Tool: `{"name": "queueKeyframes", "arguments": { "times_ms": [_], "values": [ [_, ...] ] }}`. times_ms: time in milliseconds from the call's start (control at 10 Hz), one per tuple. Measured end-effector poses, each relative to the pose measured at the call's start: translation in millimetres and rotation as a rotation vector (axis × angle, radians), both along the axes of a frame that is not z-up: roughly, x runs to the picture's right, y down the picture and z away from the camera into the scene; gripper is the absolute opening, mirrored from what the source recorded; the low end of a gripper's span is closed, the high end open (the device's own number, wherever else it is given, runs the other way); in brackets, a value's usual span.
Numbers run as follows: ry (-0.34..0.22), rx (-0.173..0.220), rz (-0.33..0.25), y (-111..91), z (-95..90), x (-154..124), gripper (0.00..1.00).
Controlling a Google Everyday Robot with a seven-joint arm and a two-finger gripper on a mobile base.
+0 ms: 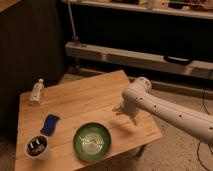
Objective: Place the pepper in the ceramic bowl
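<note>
The green ceramic bowl sits on the wooden table near its front edge, and I see nothing in it. My gripper is low over the table's right side, to the right of and a little behind the bowl, at the end of the white arm. Only a sliver of the pepper shows; the gripper and arm cover the rest of it.
A blue sponge lies left of the bowl. A small white cup with dark contents stands at the front left corner. A small bottle lies at the back left. Metal shelving runs behind the table.
</note>
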State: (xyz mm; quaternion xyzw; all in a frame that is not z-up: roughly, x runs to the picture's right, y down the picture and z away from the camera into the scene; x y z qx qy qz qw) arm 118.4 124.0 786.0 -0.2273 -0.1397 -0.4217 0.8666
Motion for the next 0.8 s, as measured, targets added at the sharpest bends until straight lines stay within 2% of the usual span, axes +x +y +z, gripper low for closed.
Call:
{"name": "queueKeyframes", "arguments": {
  "times_ms": [100, 300, 500, 700, 800],
  "values": [
    [0.014, 0.0, 0.023, -7.2, 4.2, 6.1, 0.8],
    [0.028, -0.013, 0.078, -10.7, 26.2, 18.3, 0.8],
    [0.035, -0.027, 0.123, -0.7, 69.5, 20.5, 0.8],
    [0.048, -0.035, 0.147, 4.5, 101.1, 19.9, 0.8],
    [0.06, -0.035, 0.156, 4.5, 106.9, 21.7, 0.8]
  ]
}}
